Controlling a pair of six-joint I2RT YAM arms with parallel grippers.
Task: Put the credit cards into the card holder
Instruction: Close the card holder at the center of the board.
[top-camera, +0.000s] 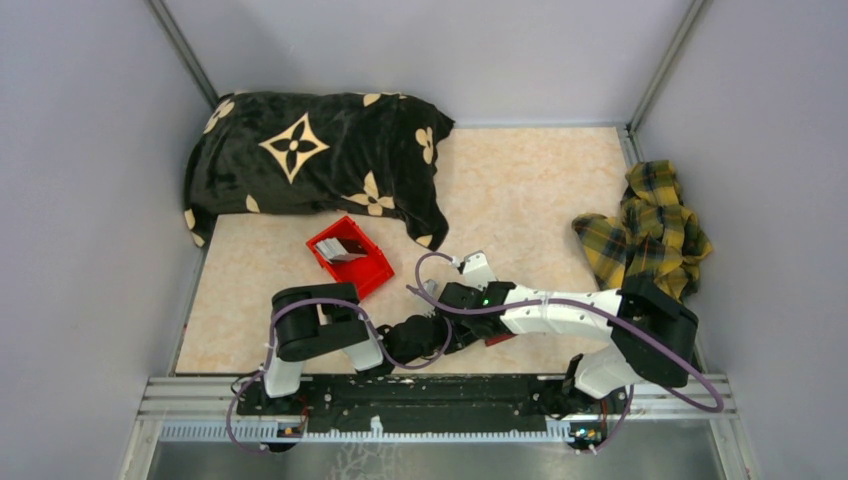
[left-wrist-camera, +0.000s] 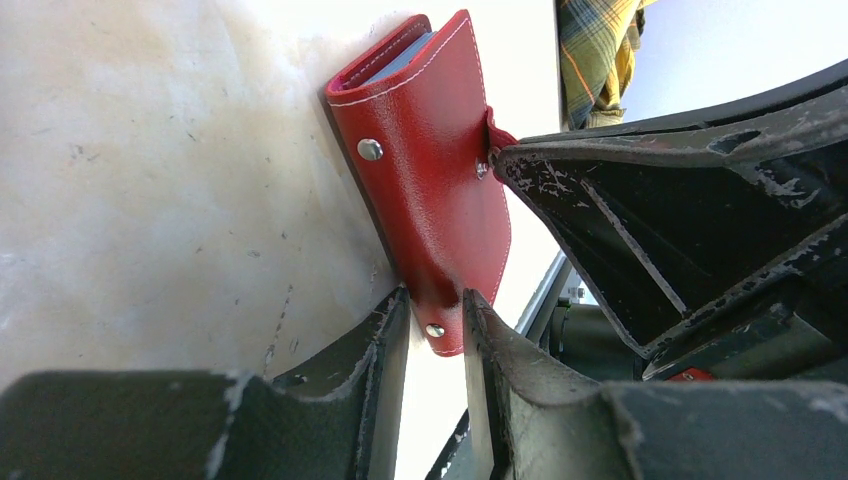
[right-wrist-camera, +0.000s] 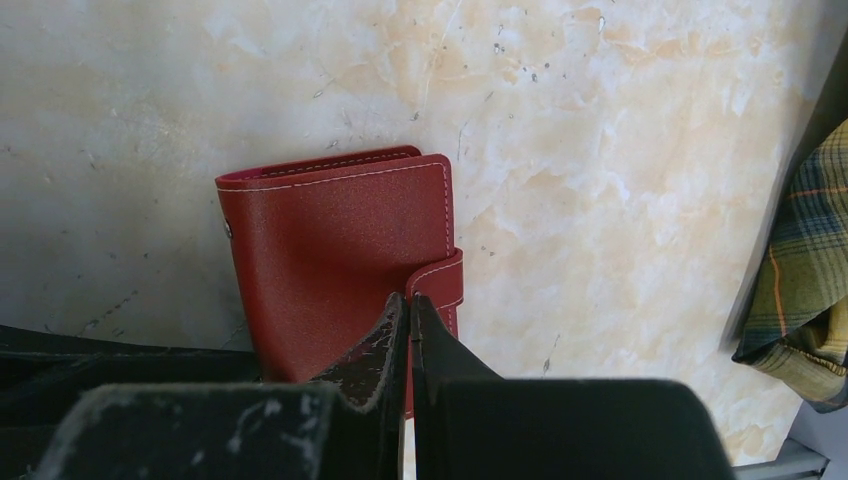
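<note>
The dark-red card holder (left-wrist-camera: 430, 180) stands folded on the table near the front edge, between my two arms. My left gripper (left-wrist-camera: 437, 302) is part open around its lower edge, one finger on each side. My right gripper (right-wrist-camera: 410, 300) is shut on the small snap tab (right-wrist-camera: 440, 280) at the holder's side; its black fingers (left-wrist-camera: 600, 200) show at the right of the left wrist view. A blue-grey lining shows at the holder's top. The credit cards (top-camera: 345, 249), pale grey-white, lie in the red bin (top-camera: 372, 272), apart from both grippers.
A black cushion with tan flower shapes (top-camera: 310, 160) lies at the back left. A yellow plaid cloth (top-camera: 650, 230) is heaped at the right edge, close to the right arm. Grey walls enclose the marbled table (top-camera: 520, 200) on three sides.
</note>
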